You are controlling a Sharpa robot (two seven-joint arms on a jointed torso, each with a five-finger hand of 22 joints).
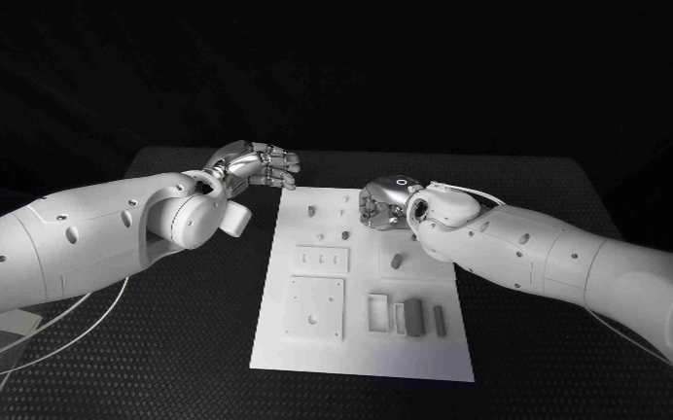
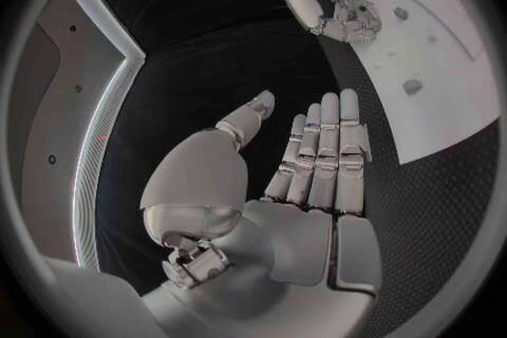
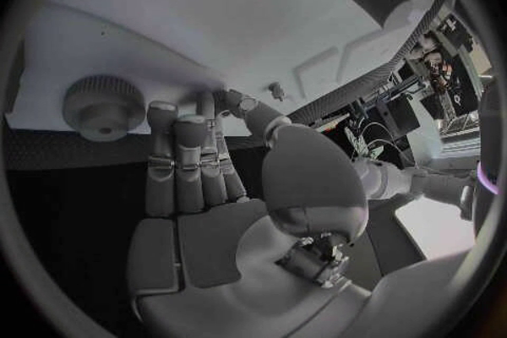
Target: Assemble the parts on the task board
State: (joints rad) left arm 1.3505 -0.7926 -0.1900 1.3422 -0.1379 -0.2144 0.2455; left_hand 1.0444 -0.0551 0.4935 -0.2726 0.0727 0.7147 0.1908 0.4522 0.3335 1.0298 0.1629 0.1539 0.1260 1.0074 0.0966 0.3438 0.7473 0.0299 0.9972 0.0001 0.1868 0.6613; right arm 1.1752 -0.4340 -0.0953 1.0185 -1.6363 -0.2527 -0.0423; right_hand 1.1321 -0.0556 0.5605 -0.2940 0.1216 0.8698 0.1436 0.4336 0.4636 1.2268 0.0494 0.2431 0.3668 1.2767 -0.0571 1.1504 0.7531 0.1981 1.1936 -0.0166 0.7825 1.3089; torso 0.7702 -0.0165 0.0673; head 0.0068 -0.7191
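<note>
- Right hand [image 1: 389, 202]: the fingers [image 3: 188, 165] are curled with the thumb tip brought in against the index finger; nothing is held. The fingertips are at the far right part of the flat white rectangular task board [image 1: 362, 347], near a grey knurled round part [image 3: 102, 106]. Whether they touch the board cannot be told. The placement suggests the hand is poised to pick up or press a part at that end.
- Left hand [image 1: 258, 164]: the fingers [image 2: 322, 156] are extended side by side, the thumb spread away, and the palm is empty. It hovers over the woven black table [image 1: 183, 362] just beyond the board's far left corner, apart from the parts, probably waiting clear of the work.
- Task board: it lies in the middle of the table, long side running from near to far. Its far half carries small grey pegs [image 1: 346, 211] spaced apart. The middle has a white rectangular plate with three slots. The near part shows a larger white plate with holes [image 1: 316, 307] on the left and upright grey rectangular pieces [image 1: 411, 314] on the right.
- Judgement: assembly appears to be at an early stage.
</note>
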